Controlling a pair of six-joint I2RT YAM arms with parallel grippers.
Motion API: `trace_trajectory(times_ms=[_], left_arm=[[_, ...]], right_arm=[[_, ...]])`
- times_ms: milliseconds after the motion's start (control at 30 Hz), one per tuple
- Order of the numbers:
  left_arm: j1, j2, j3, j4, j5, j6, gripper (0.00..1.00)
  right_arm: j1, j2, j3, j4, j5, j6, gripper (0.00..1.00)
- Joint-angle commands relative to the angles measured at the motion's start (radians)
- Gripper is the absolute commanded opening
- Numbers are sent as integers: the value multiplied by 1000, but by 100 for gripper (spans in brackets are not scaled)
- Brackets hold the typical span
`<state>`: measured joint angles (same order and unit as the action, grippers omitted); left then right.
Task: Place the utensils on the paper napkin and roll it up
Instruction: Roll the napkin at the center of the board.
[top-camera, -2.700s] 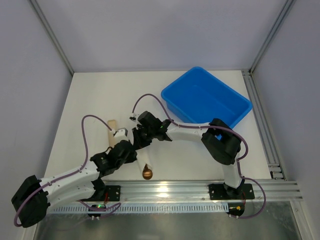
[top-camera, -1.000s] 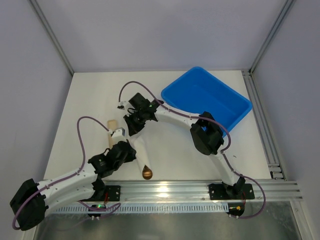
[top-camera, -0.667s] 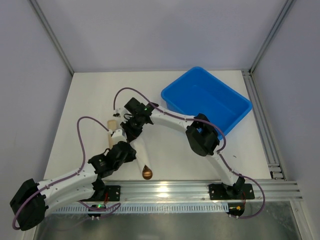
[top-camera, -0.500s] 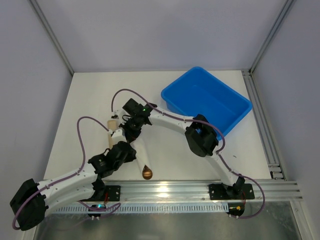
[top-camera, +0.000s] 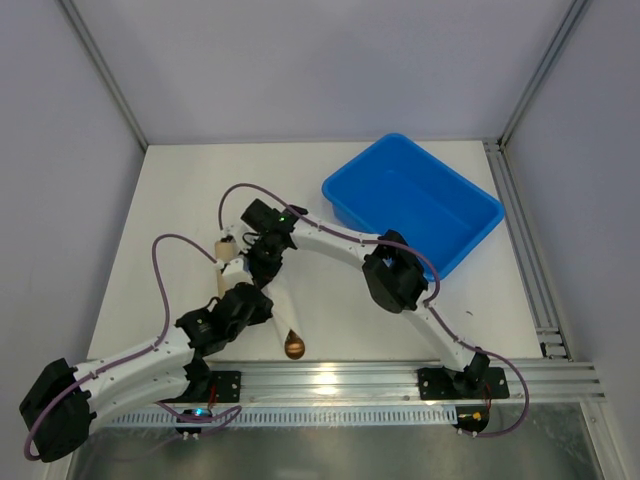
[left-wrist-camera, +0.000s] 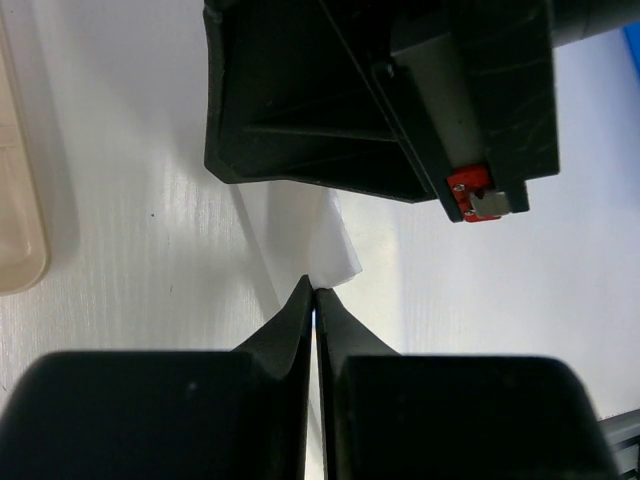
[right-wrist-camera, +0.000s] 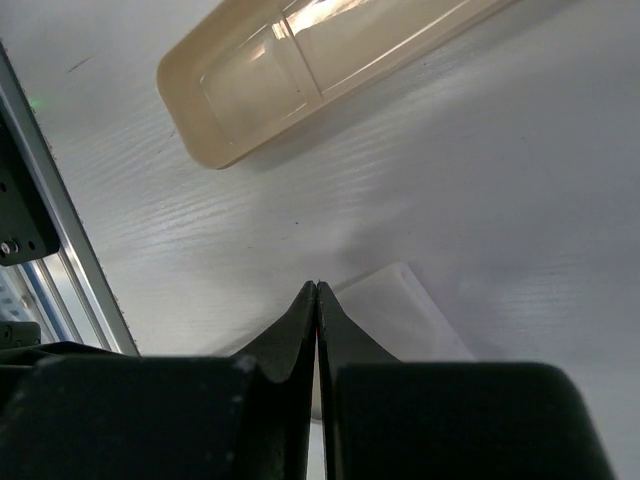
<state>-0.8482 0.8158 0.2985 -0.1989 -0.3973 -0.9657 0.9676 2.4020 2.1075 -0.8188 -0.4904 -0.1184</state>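
Observation:
The paper napkin (top-camera: 280, 308) lies as a narrow white roll running toward the near edge. The gold-bronze spoon bowl (top-camera: 294, 347) sticks out of its near end; the fork is hidden. My left gripper (top-camera: 257, 291) is shut, its tips (left-wrist-camera: 313, 291) touching a corner of the napkin (left-wrist-camera: 336, 250) on the table. My right gripper (top-camera: 262, 267) is shut too, right across from the left one, its tips (right-wrist-camera: 317, 287) on the table at the edge of the napkin (right-wrist-camera: 412, 312). I cannot tell if either one pinches the paper.
A tan beige oblong piece (top-camera: 226, 250) lies just left of both grippers; it also shows in the right wrist view (right-wrist-camera: 300, 70) and the left wrist view (left-wrist-camera: 18, 225). A blue bin (top-camera: 482, 226) stands at the back right. An aluminium rail (top-camera: 400, 378) runs along the near edge.
My right gripper has moved left across the napkin's far end toward the tan piece. The left gripper has stayed almost still at the roll. The spoon bowl has not moved.

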Motion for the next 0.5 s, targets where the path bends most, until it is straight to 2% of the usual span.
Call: trace_trajectory(times_ms=[0,300,467], left_arm=[[6,-6,13,13,-14,-18,0],[6,-9,19,-16,-32,-54,0],[6,-30,16,-86,-86,-140,0]], right_arm=[[8,6,52,-29,21,-33,4],[8,29,49,-43,56,-47,4],[8,29,37,-40,68,-55,4]])
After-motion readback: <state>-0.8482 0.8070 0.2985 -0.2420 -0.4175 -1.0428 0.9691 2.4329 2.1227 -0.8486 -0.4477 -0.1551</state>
